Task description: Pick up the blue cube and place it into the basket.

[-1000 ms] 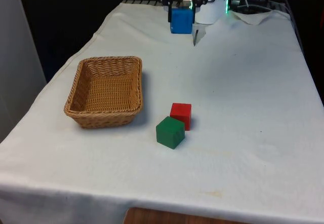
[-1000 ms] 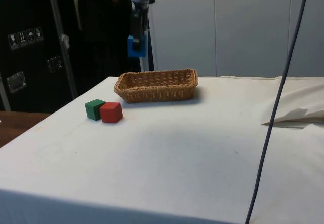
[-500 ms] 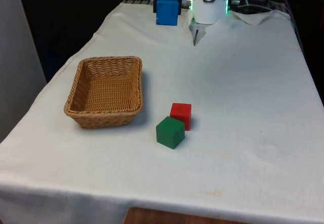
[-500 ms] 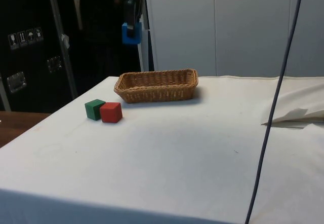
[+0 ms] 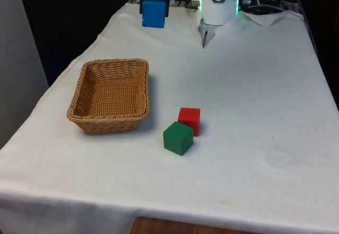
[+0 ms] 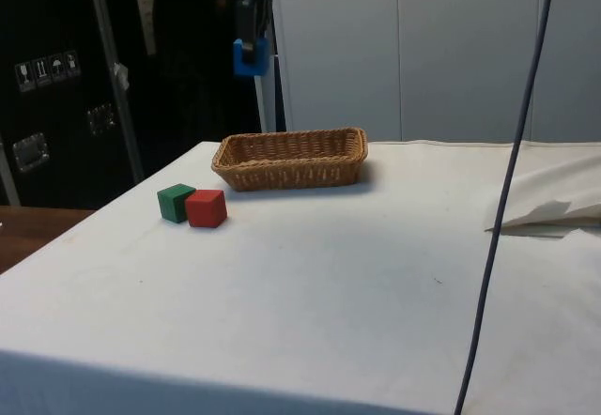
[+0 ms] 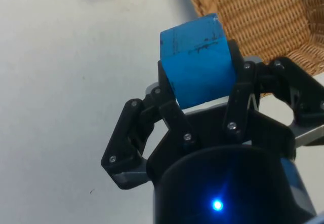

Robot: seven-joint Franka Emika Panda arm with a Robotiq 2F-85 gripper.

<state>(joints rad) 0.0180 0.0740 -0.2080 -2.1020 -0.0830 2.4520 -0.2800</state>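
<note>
My gripper (image 5: 154, 5) is shut on the blue cube (image 5: 154, 14) and holds it high in the air at the table's far end. From the side, the blue cube (image 6: 248, 57) hangs well above the wicker basket (image 6: 291, 158), near its end towards the dark cabinets. In the front view the wicker basket (image 5: 110, 94) sits on the cloth at the left, nearer the camera than the cube. The wrist view has the blue cube (image 7: 198, 59) clamped between both fingers (image 7: 169, 110), with the basket (image 7: 263, 16) below and beside it.
A red cube (image 5: 189, 120) and a green cube (image 5: 178, 137) stand touching each other on the cloth, to the front view's right of the basket. A dark cable (image 6: 507, 190) hangs down near the side camera. Crumpled cloth (image 6: 549, 213) lies at the side view's right.
The gripper has carried the blue cube towards the front view's left and a little higher, bringing it closer to above the basket. The other cubes and the basket have not moved.
</note>
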